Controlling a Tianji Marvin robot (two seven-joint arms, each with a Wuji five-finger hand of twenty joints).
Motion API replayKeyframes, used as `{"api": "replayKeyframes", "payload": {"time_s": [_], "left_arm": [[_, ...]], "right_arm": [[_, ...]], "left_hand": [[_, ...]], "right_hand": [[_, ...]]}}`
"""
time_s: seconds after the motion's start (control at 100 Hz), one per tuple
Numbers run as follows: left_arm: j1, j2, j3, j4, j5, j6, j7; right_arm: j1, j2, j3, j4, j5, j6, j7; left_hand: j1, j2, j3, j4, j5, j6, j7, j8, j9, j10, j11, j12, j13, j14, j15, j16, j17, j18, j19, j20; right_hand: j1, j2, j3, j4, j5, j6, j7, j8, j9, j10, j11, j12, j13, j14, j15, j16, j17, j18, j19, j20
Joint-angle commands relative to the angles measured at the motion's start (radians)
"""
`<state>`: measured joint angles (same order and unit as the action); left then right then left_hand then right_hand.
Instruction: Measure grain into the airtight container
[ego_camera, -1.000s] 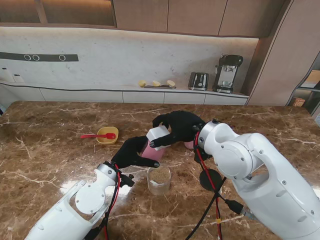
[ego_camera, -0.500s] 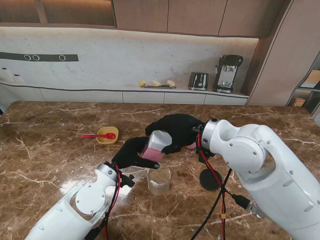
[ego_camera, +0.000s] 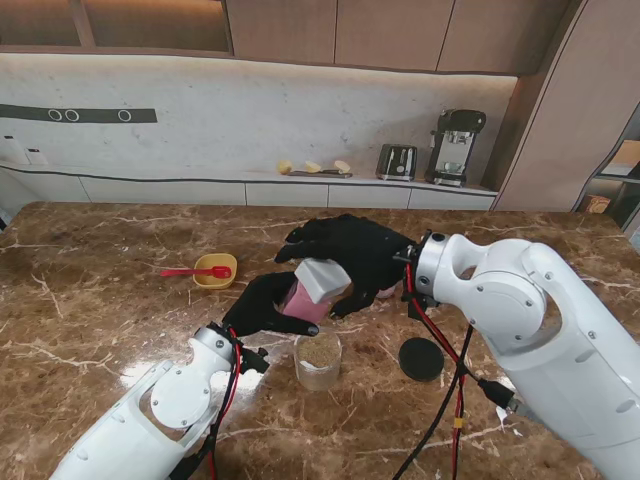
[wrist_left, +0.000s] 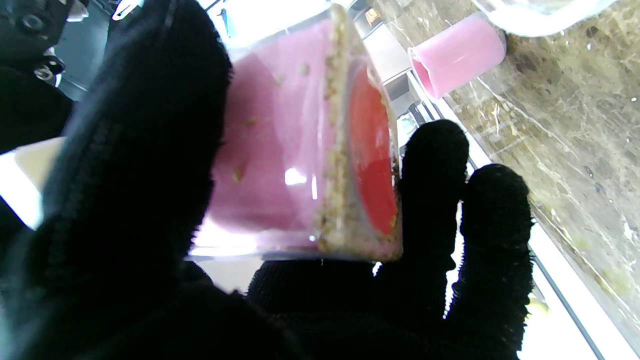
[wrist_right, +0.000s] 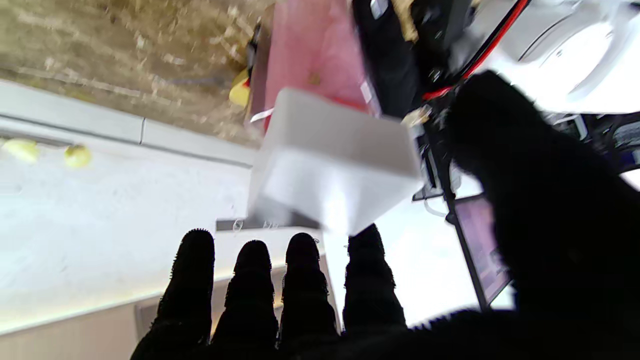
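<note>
Stand view: left robot hand (ego_camera: 262, 305) gripping container (ego_camera: 308, 291).

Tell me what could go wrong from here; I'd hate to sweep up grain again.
The left hand holds the pink container tilted, apparently above and beyond the glass jar; grain lying along its wall could spill onto the table. The right hand looks open around the white lid; the lid may drop.

No text, label, brand, number or sign can be read in any view. The dark strip (ego_camera: 78, 114) on the back wall at ten o'clock carries only plain white rings, and the coffee machine (ego_camera: 455, 146) at one o'clock shows no legible mark.
</note>
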<state>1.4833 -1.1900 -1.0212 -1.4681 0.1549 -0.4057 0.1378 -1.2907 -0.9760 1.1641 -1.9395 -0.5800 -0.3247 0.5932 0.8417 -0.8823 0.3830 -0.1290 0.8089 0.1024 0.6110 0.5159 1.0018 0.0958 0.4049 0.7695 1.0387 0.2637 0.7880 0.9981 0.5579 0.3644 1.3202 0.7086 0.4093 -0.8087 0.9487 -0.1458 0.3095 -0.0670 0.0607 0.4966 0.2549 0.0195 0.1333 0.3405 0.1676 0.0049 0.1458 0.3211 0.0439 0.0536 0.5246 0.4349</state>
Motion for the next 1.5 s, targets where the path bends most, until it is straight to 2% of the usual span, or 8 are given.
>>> {"api": "replayKeyframes", "payload": {"time_s": [0.0, 0.09, 0.36, 0.65, 0.99, 1.18, 1.27, 1.49], "left_arm": [[0.004, -0.002, -0.002, -0.004, 0.003, -0.003, 0.003], [0.005, -0.002, -0.003, -0.004, 0.005, -0.005, 0.004], [0.007, -0.001, -0.005, -0.004, 0.008, -0.010, 0.004], [0.010, -0.001, -0.005, -0.006, 0.008, -0.009, 0.004], [0.014, -0.001, -0.009, -0.009, 0.012, -0.007, 0.007], [0.015, -0.002, -0.008, -0.010, 0.011, -0.006, 0.009], [0.015, -0.002, -0.008, -0.010, 0.010, -0.006, 0.009], [0.016, -0.002, -0.009, -0.011, 0.009, -0.005, 0.010]], "right_arm": [[-0.025, -0.013, 0.010, -0.029, -0.036, 0.050, 0.003], [-0.048, -0.024, 0.018, -0.066, -0.083, 0.140, -0.021], [-0.073, -0.036, -0.005, -0.119, -0.201, 0.376, -0.019], [-0.047, -0.033, -0.075, -0.139, -0.249, 0.526, 0.039], [-0.040, -0.041, -0.097, -0.106, -0.159, 0.489, -0.033], [-0.043, -0.045, -0.083, -0.078, -0.099, 0.387, -0.072], [-0.041, -0.047, -0.075, -0.052, -0.085, 0.296, -0.103], [-0.040, -0.054, -0.054, -0.007, -0.051, 0.150, -0.175]], "left_hand": [[0.256, 0.484, 0.483, 0.022, 0.251, -0.313, 0.339, 0.087, 0.119, -0.155, 0.170, 0.046, 0.039, -0.061, 0.021, 0.009, -0.006, -0.010, 0.036, 0.018], [0.255, 0.484, 0.483, 0.022, 0.251, -0.313, 0.339, 0.087, 0.120, -0.156, 0.170, 0.046, 0.039, -0.059, 0.021, 0.009, -0.006, -0.010, 0.036, 0.018], [0.256, 0.483, 0.484, 0.022, 0.251, -0.312, 0.339, 0.088, 0.120, -0.153, 0.169, 0.047, 0.040, -0.059, 0.021, 0.009, -0.006, -0.010, 0.036, 0.018], [0.256, 0.482, 0.484, 0.021, 0.251, -0.311, 0.340, 0.088, 0.121, -0.152, 0.170, 0.049, 0.040, -0.058, 0.024, 0.010, -0.004, -0.012, 0.038, 0.018], [0.254, 0.480, 0.486, 0.020, 0.250, -0.312, 0.340, 0.088, 0.122, -0.154, 0.170, 0.051, 0.041, -0.058, 0.025, 0.011, -0.004, -0.011, 0.040, 0.018], [0.254, 0.479, 0.486, 0.019, 0.247, -0.311, 0.337, 0.087, 0.121, -0.153, 0.167, 0.051, 0.041, -0.059, 0.024, 0.010, -0.003, -0.012, 0.040, 0.018], [0.254, 0.479, 0.486, 0.018, 0.247, -0.311, 0.337, 0.087, 0.121, -0.153, 0.167, 0.052, 0.041, -0.060, 0.023, 0.009, -0.003, -0.012, 0.040, 0.018], [0.253, 0.477, 0.487, 0.017, 0.247, -0.313, 0.337, 0.087, 0.123, -0.155, 0.167, 0.054, 0.042, -0.061, 0.023, 0.008, -0.003, -0.012, 0.041, 0.017]], "right_hand": [[-0.086, 0.050, -0.043, -0.013, -0.029, 0.063, -0.016, 0.006, -0.012, 0.017, -0.020, -0.012, -0.009, 0.025, -0.014, -0.018, 0.004, 0.016, -0.007, 0.030], [-0.133, 0.242, -0.344, 0.051, -0.030, 0.179, 0.071, 0.093, 0.036, 0.052, 0.018, 0.042, 0.105, 0.066, 0.063, 0.061, 0.108, 0.006, 0.072, 0.100], [-0.415, 0.321, -0.192, 0.074, 0.079, 0.166, 0.224, 0.191, 0.249, 0.110, 0.150, 0.129, 0.595, 0.148, 0.377, 0.241, 0.618, 0.052, 0.559, 0.103], [-0.402, 0.351, -0.221, 0.079, 0.125, 0.128, 0.301, 0.301, 0.396, 0.103, 0.310, 0.217, 0.924, 0.110, 0.569, 0.292, 0.958, -0.029, 0.836, -0.074], [0.047, 0.203, -0.336, 0.105, 0.236, 0.124, 0.396, 0.337, 0.530, 0.063, 0.407, 0.239, 0.978, 0.070, 0.540, 0.266, 0.984, -0.053, 0.843, -0.114], [0.191, 0.082, 0.110, 0.025, 0.327, 0.086, 0.450, 0.300, 0.632, 0.032, 0.412, 0.218, 0.967, 0.045, 0.484, 0.247, 0.947, -0.056, 0.799, -0.092], [0.295, -0.003, 0.207, -0.079, 0.372, 0.051, 0.484, 0.290, 0.693, 0.015, 0.386, 0.298, 0.955, 0.041, 0.452, 0.259, 0.926, -0.063, 0.762, -0.082], [0.388, -0.054, 0.277, -0.093, 0.436, 0.004, 0.523, 0.279, 0.756, -0.019, 0.336, 0.334, 0.947, 0.037, 0.433, 0.289, 0.899, -0.067, 0.731, -0.083]]}}
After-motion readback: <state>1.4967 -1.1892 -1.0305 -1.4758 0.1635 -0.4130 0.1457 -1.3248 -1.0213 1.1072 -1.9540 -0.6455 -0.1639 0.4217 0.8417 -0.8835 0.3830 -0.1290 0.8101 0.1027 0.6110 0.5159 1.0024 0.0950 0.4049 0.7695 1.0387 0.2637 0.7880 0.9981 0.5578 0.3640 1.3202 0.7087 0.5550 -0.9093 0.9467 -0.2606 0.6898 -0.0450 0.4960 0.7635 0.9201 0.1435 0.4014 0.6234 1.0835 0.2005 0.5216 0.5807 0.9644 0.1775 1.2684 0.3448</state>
